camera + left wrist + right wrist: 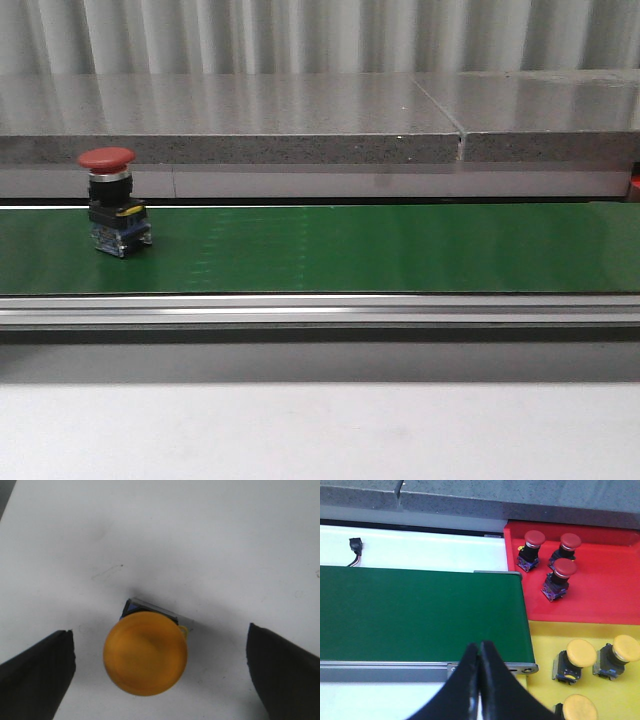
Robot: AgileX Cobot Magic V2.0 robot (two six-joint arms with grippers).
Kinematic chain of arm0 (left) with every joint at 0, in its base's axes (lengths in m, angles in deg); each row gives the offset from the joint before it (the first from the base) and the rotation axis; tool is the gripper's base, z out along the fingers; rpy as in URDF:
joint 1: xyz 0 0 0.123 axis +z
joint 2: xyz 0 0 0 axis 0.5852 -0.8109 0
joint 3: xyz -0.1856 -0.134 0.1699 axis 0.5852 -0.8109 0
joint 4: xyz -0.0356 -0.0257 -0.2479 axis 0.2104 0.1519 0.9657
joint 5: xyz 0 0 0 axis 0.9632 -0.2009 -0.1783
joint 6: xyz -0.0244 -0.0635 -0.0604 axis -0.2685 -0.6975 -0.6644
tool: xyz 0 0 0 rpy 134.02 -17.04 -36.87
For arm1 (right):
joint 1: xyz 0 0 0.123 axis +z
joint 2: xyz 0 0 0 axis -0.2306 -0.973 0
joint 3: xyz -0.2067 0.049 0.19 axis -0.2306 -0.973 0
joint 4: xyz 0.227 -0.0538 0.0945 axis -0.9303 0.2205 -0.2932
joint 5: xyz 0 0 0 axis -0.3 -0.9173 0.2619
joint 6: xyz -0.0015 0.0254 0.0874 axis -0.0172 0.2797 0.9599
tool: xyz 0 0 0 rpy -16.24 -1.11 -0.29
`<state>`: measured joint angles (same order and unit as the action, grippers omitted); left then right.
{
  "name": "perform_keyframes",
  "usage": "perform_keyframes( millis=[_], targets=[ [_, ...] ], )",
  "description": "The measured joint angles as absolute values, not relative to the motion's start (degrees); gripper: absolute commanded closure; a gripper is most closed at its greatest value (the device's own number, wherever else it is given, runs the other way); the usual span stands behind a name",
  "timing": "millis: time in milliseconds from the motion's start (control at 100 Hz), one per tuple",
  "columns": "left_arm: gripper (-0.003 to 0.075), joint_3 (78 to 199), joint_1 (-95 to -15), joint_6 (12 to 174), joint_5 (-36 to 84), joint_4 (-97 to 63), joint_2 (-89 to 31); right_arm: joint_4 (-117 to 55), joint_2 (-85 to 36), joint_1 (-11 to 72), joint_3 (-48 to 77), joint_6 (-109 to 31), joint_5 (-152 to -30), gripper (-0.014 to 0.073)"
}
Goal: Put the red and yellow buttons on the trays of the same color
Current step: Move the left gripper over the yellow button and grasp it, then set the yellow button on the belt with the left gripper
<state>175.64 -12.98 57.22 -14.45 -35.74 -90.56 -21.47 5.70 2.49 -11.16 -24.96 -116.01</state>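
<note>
The left gripper (160, 680) stands wide open over a white surface (200, 540), its dark fingers (37, 672) on either side of an upright yellow button (145, 652) without touching it. The right gripper (480, 652) is pressed shut on nothing, above the near edge of the green belt (415, 615). Beside the belt's end sit a red tray (600, 600) holding three red-capped buttons (559, 577) and a yellow tray (545, 640) holding three yellow-capped ones (575, 659). A red button (112, 200) stands upright at the belt's left.

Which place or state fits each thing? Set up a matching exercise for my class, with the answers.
1. left gripper
2. right gripper
3. red tray
4. green belt

A. shut, holding nothing
B. carries one red button
C. holds three red buttons
D. open around a yellow button

Pairs: 1-D, 2-A, 3-C, 4-B
</note>
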Motion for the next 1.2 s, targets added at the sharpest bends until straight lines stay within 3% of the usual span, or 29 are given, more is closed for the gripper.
perform_keyframes(
  millis=[120,210,500,710,820,1200],
  targets=[
    [0.0085,175.6,-13.0,57.2,-14.5,-35.7,-91.5,-21.5,5.7,2.5,-11.2,-25.0,-116.0,0.0662],
    [0.0135,175.6,-13.0,56.7,-14.3,-35.7,-91.9,-21.5,5.7,2.5,-11.2,-25.0,-116.0,0.0662],
    [0.0537,175.7,-13.0,56.4,-13.4,-35.7,-91.9,-21.5,5.7,2.5,-11.2,-25.0,-116.0,0.0662],
    [0.0707,177.2,-13.0,56.4,-13.5,-35.7,-91.8,-21.5,5.7,2.5,-11.2,-25.0,-116.0,0.0662],
    [0.074,177.3,-13.0,56.4,-14.5,-35.7,-90.3,-21.5,5.7,2.5,-11.2,-25.0,-116.0,0.0662],
    [0.074,176.0,-15.5,56.8,-19.4,-35.7,-78.2,-21.5,5.7,2.5,-11.2,-25.0,-116.0,0.0662]
  ],
)
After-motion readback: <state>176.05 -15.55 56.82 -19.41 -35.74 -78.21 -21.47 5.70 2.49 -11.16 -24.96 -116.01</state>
